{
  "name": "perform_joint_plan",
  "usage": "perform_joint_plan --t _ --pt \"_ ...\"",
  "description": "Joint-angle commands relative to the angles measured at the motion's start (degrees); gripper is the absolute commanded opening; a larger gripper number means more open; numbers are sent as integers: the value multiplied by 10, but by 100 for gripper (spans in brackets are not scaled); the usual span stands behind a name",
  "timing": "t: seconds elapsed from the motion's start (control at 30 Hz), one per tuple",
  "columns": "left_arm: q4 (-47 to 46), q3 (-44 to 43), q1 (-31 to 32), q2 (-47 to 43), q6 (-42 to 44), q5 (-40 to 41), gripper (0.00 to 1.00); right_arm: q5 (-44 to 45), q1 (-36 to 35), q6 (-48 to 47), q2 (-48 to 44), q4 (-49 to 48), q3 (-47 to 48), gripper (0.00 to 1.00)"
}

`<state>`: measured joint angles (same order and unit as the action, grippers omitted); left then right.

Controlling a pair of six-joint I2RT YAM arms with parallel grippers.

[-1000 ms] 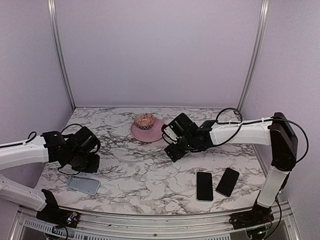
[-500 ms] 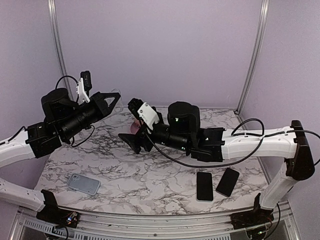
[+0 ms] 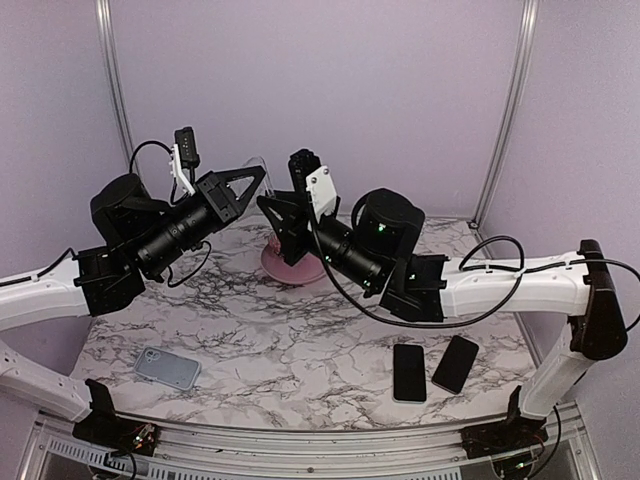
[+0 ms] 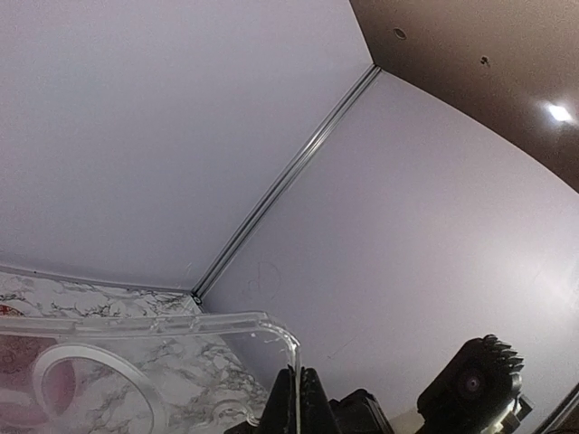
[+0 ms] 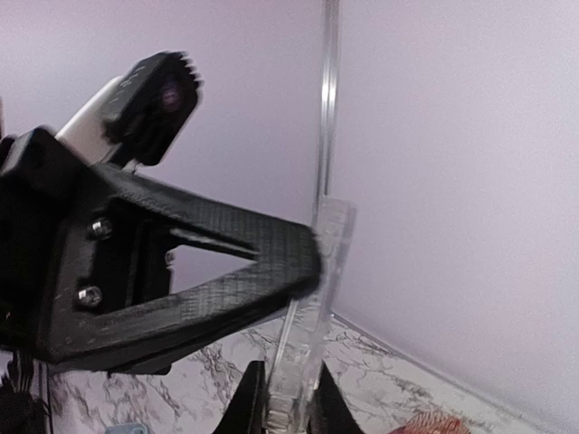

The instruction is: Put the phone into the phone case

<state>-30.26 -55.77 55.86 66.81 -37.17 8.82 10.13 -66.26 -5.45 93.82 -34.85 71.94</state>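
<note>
You have the phone case (image 4: 204, 348) up in the air above the pink plate (image 3: 283, 268), standing on edge, with both claws on it. Your left gripper (image 4: 297, 387) is closed on it. Its two fingers are drawn almost together at one corner and nip the clear rim between them. The white ring on the case's back shows off to one side of that grip.

Your right gripper (image 5: 288, 400) meets the case from below, on the plate side. Its jaws are narrowed to the thickness of the shell, with one finger against each face of the lower edge, so it reads as clamped on the case too. In the right wrist view the case is edge-on, a thin clear strip rising from between those fingers. The tip of the left claw's black triangular finger (image 5: 298, 262) touches it higher up.

The phone (image 3: 408, 372) is in neither claw. It lies flat, screen up, on the marble table (image 3: 300, 350), well apart from the plate. It is nearer the arm bases than the plate and off to the plate's right, far below both claws. A black phone (image 3: 455, 363) lies just beside it, farther from the plate and tilted. A grey-blue slab (image 3: 167, 369) lies flat to the plate's left, also nearer the bases.
</note>
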Motion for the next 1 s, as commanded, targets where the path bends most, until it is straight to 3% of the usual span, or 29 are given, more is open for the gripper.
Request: perform_joint_plan --t 0.0,0.13,0.17,0.27,0.3,0.37,0.5,0.6,0.63,0.83,0.97 --pt "-38 -4 5 -10 14 -12 0 23 8 14 -3 -8 12 0" --pt "-7 18 5 -20 33 -19 0 0 26 18 -37 32 4 0" --pt "25 17 5 -27 49 -12 9 -19 39 23 -51 64 3 0" --pt "157 -1 5 -65 109 37 86 -115 96 48 -92 242 30 0" --pt "224 -9 5 -84 130 67 98 -166 115 47 -102 318 49 0" --pt "305 -16 5 -110 154 126 99 -202 146 35 -114 518 81 0" --pt "408 2 5 -129 172 197 99 -275 151 23 -124 713 82 0" --pt "458 5 5 -98 171 186 99 -464 159 50 -124 720 42 0" --pt "466 5 5 -82 172 167 99 -484 160 51 -120 722 34 0" --pt "481 26 5 3 188 72 99 -540 229 33 -53 733 -5 0" --pt "480 49 5 31 184 33 90 -525 263 -2 43 728 4 18"
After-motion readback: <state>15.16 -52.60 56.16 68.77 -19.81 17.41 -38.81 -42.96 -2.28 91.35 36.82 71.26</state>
